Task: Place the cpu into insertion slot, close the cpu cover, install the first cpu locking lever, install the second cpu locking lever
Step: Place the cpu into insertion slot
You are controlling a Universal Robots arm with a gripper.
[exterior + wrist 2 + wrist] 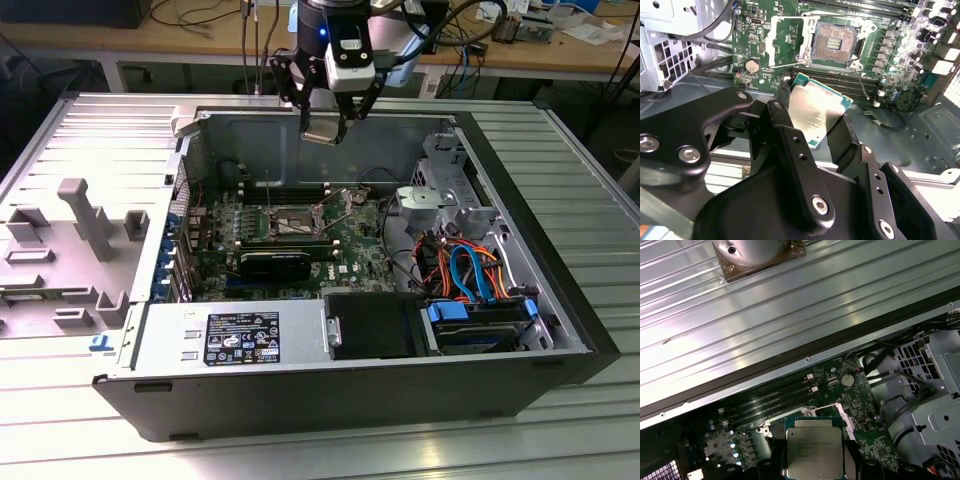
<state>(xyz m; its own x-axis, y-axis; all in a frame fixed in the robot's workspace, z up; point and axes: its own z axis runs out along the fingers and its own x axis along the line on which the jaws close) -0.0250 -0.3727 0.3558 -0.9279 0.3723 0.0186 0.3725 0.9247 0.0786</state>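
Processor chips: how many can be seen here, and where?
1. The chip sits pinched in the claw, above the open computer case. The socket on the green board below is empty. None seem hidden.

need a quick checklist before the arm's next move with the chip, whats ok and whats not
1. Small square silver-grey cpu clamped in the black gripper: ok.
2. Square dark insertion slot uncovered, nothing in it: ok.
3. Silvery metal cpu cover frame flipped open beside the slot: ok.
4. Thin wire locking lever swung off the slot: ok.
5. Cpu lined up over the slot: cannot tell; in the exterior view it hangs high above the green motherboard.
6. Cpu corner orientation matching the slot: cannot tell.
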